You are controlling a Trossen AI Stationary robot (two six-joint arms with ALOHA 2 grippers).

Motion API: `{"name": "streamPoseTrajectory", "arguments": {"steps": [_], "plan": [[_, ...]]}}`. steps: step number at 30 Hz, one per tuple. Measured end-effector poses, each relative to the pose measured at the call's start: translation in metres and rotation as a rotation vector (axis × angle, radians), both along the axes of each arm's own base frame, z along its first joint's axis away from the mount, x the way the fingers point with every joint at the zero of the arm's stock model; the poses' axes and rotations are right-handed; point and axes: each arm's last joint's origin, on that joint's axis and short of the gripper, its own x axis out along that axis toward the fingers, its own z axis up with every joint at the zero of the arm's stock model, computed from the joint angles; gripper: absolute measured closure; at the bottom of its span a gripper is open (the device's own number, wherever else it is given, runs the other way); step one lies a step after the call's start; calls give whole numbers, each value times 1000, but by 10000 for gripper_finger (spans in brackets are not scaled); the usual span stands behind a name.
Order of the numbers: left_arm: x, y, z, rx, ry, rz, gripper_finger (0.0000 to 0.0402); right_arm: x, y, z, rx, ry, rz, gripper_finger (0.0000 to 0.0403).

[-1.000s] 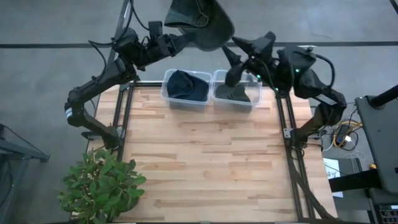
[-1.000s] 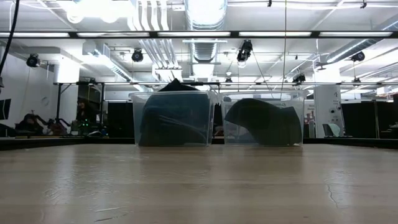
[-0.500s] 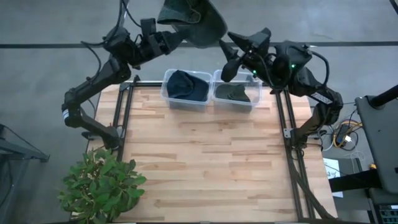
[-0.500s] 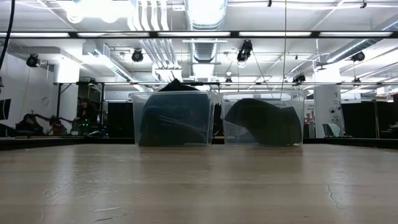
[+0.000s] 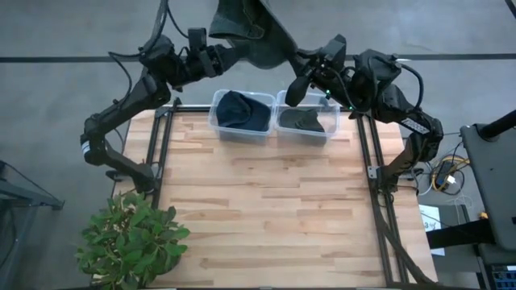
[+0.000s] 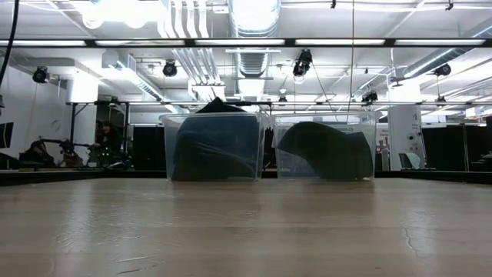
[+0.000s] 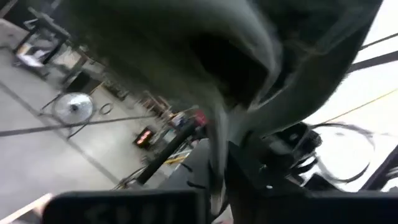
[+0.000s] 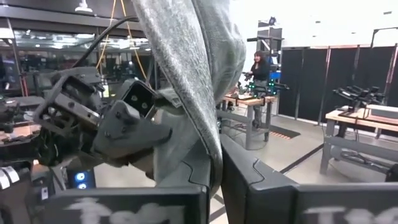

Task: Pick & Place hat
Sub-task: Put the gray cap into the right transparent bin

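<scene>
A grey-green hat hangs high above the table's far edge, between both arms. My left gripper comes at it from the left and is shut on it. My right gripper comes from the right and is shut on the hat's hanging edge. In the left wrist view the hat fills most of the picture. Below, two clear bins stand on the table's far edge. The left bin holds a dark blue hat. The right bin holds a dark olive hat. My left gripper holds the hat by a strip of its cloth that runs down between its fingers; the cloth itself hides the exact place. The hat is lifted clear, high over the bins. My right gripper pinches the hat's hanging edge between its two fingers. The cloth rises from the fingers as a folded sheet; one layer or several, I cannot tell. The fingers come from the table's right side, slanting upward.
The two bins show side by side in the low view, left bin and right bin, with bare wooden table in front. A potted plant stands at the near left corner. A person stands in the room behind.
My right gripper has risen and gone toward the far left, up to the hanging hat, and has shut on its edge. My left gripper has stayed almost in place with the hat, which stays lifted high over the bins.
</scene>
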Motion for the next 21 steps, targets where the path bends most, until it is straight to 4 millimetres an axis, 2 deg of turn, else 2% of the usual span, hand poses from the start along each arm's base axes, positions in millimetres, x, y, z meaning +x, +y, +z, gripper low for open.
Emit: {"name": "streamPoseTrajectory", "arguments": {"steps": [7, 12, 15, 21], "plan": [[3, 1, -10, 55, 120, 17, 295, -9, -3, 4, -9, -6, -24, 392], [3, 1, -15, 70, 181, 27, 245, -20, -12, 5, -6, 30, -81, 393], [-2, -2, -20, 107, 266, 17, 236, -30, -20, 2, 54, 52, -106, 393], [-12, -12, -23, 199, 368, 14, 235, -68, -41, -12, 292, 133, -116, 393]]}}
